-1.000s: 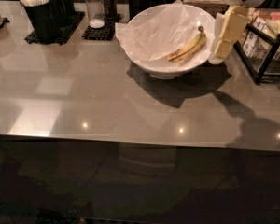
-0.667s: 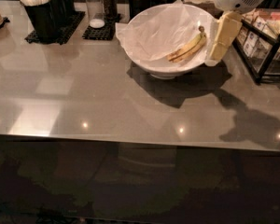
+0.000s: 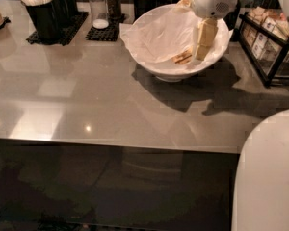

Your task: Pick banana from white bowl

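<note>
White paper [image 3: 159, 35] lines the bowl [image 3: 156, 70] on the counter [image 3: 86, 95]; my claw [image 3: 200, 56] hangs inside, banana [image 3: 183, 57] just at its 9 o'clock. Released, not clenched.

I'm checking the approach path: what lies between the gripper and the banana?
Nothing, in the camera view. The gripper is inside the white bowl, its tip overlapping the banana and hiding part of it; no gap shows.

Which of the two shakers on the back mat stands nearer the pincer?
The dark-filled shaker, right of the white-filled shaker; the pincer is inside the white bowl by the banana.
</note>
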{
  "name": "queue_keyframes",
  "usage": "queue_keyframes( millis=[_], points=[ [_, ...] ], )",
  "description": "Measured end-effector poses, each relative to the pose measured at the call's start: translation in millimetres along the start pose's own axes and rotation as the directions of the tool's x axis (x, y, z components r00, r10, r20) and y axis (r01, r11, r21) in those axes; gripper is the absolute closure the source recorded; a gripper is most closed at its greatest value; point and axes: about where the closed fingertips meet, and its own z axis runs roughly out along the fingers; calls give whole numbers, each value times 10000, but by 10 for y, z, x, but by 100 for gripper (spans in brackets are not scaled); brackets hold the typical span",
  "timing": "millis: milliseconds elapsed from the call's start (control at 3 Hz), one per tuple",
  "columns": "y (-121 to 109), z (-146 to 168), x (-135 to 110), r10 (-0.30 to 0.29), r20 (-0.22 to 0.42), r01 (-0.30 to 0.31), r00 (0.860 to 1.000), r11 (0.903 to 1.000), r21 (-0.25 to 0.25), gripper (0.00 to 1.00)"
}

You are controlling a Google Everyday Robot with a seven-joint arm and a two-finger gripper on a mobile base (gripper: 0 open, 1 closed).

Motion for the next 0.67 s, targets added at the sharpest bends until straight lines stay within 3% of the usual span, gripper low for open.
queue_keyframes(
  millis=[667],
  points=[
    [-173,171,50,30,347,-39,9994,9996,269,0]
  ],
)
